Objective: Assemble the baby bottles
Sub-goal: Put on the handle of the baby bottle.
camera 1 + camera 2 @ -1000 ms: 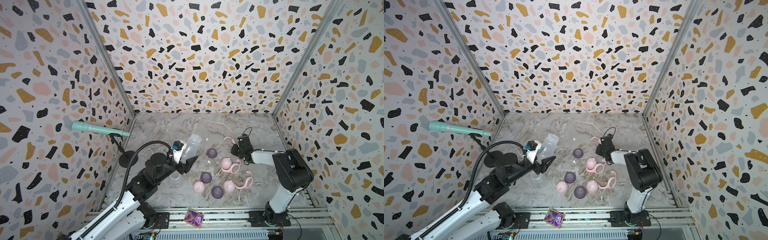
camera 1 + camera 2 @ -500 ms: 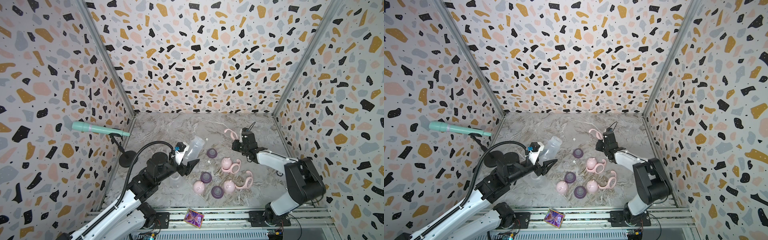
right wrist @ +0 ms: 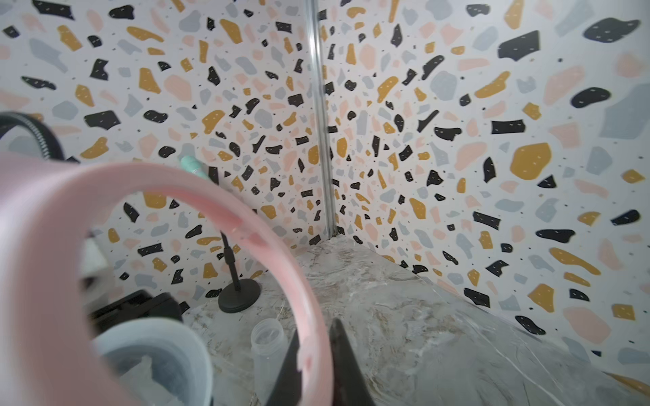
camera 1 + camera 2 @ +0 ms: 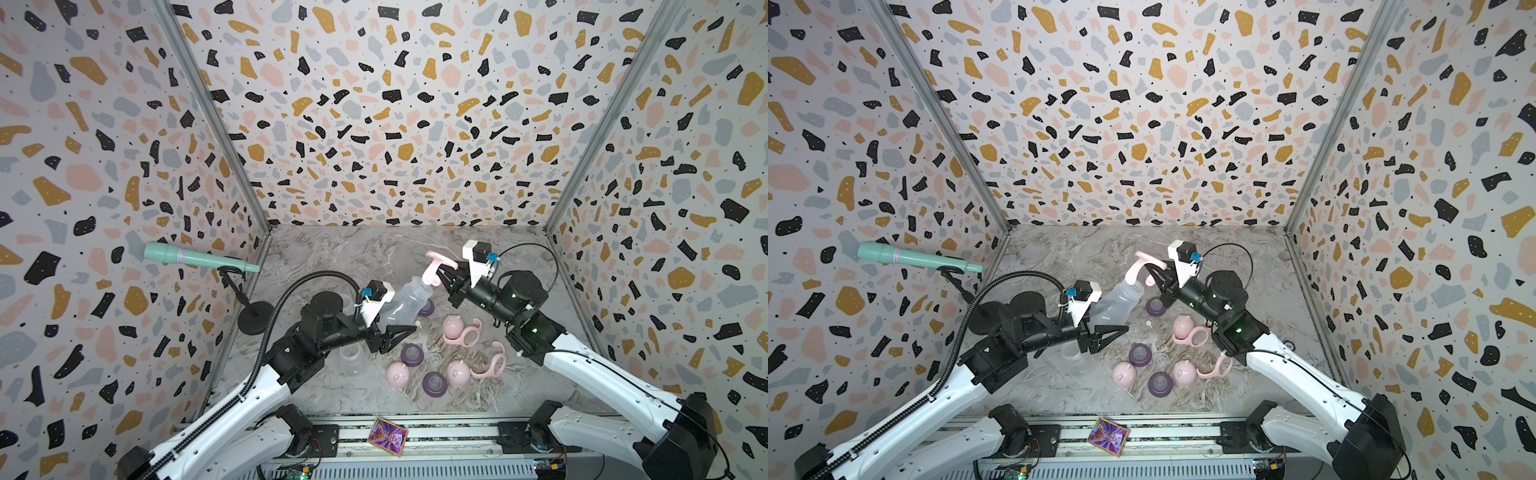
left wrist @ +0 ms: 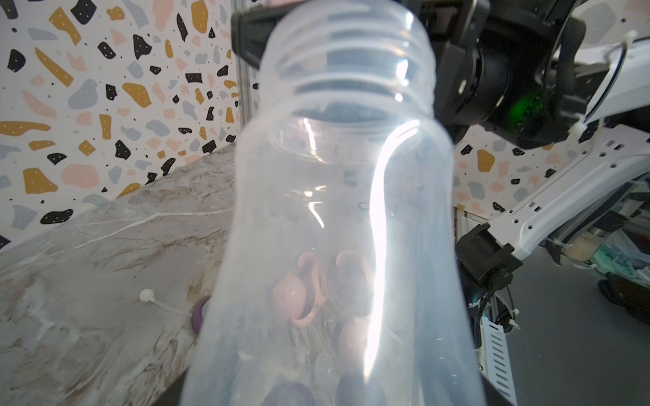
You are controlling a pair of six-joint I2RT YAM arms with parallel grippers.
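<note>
Your right gripper [image 4: 444, 277] is well above the marble-patterned tabletop [image 4: 353, 249]. A second ago it was down at the surface closing on the pink two-handled plastic collar [image 4: 434, 264]. Now it is clenched on that collar and has carried it up to the centre of the frame in both top views, right at the mouth of the clear plastic baby bottle [image 4: 405, 301]. Your left gripper [image 4: 395, 326] has not changed: it still grasps the bottle's lower body and holds it tilted, mouth toward the upper right. I judge the pick-up done and the step in hand to be slipping the collar over the neck. Nothing is joined yet, and the top views do not tell whether ring and rim touch. The right wrist view adds the alignment. Through the pink ring [image 3: 309, 309] you see the bottle's open mouth [image 3: 154, 355] in the lower left of the opening, not centred, and one black finger [image 3: 343, 355] pressed against the ring. The left wrist view shows the threaded neck [image 5: 348, 70] bare, with the right arm's dark body just beyond it. The top views show what remains loose on the table at lower centre: pink dome caps [image 4: 452, 326], purple teat rings [image 4: 412, 354], two further pink collars [image 4: 494, 361] and a second clear bottle [image 4: 351, 361].
</note>
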